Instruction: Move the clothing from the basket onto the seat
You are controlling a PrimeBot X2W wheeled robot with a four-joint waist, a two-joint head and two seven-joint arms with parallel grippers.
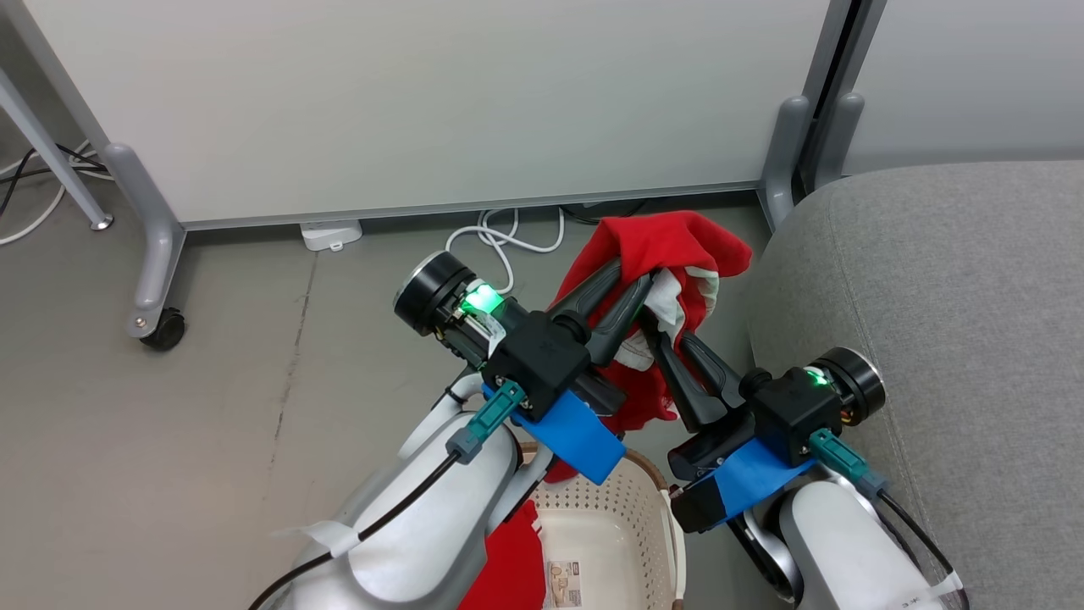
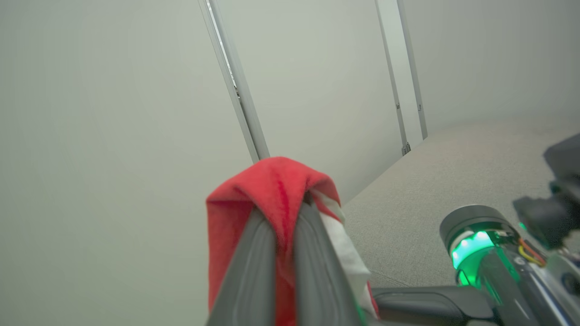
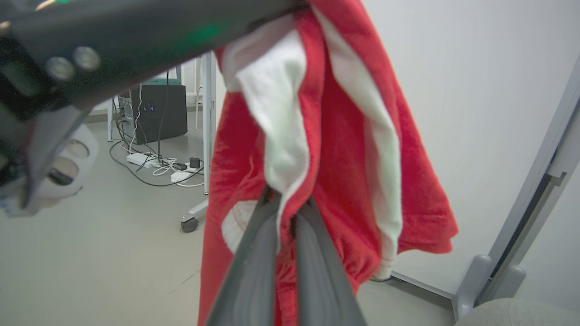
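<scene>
Red soft fabric garment with white trim (image 1: 669, 246) hangs pinched by both grippers at the centre of the head view, just left of the large grey woven-fabric seat (image 1: 931, 296).

The left gripper (image 1: 633, 275) has its two dark fingers closed on the garment's top fold. The right gripper (image 1: 665, 326), just below and to the right, is clamped on a white-trimmed fold. Each wrist view shows cloth squeezed between nearly touching fingers. The garment's lower end hangs just above the oval cream-white perforated plastic basket (image 1: 610, 517) with its brown rim, at the lower middle of the frame. A second red garment (image 1: 508, 559) lies at the basket's left side, beside a paper label (image 1: 563, 583). The seat takes up the right side of the frame, and grey floor (image 1: 254, 356) lies to the left.
</scene>
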